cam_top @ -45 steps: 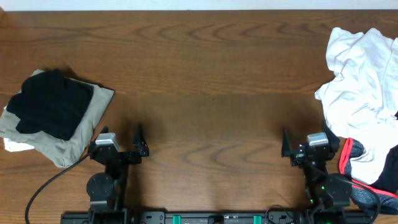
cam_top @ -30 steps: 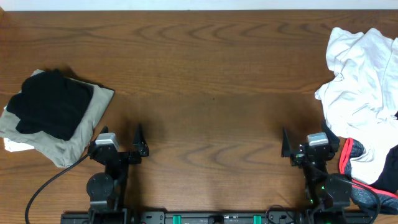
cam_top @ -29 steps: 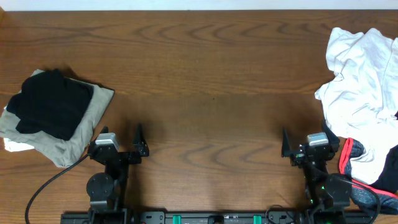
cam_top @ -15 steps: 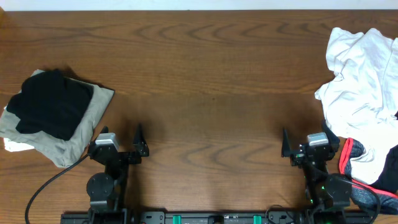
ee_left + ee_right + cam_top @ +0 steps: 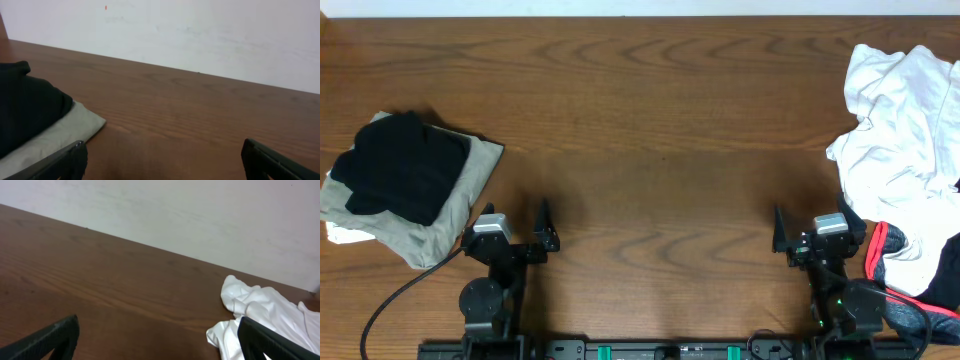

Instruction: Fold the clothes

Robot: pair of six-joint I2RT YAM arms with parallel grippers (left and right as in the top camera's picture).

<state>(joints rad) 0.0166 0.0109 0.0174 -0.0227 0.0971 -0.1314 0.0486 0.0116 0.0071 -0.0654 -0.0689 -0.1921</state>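
Note:
A crumpled white T-shirt [image 5: 905, 130] lies in a heap at the table's right edge; its logo is hidden. It also shows in the right wrist view [image 5: 260, 315], far right. My right gripper [image 5: 817, 238] is open and empty near the front edge, just left of the heap; its jaws stand wide apart in the right wrist view [image 5: 160, 342]. My left gripper [image 5: 510, 238] is open and empty near the front left, with its jaws wide apart over bare wood in the left wrist view [image 5: 162, 165].
A folded black garment [image 5: 405, 165] lies on a folded beige one [image 5: 455, 210] at the left; both show in the left wrist view, black [image 5: 25, 115] and beige [image 5: 55, 137]. A dark, red-trimmed garment [image 5: 920, 270] lies front right. A white wall [image 5: 200, 215] stands behind the table.

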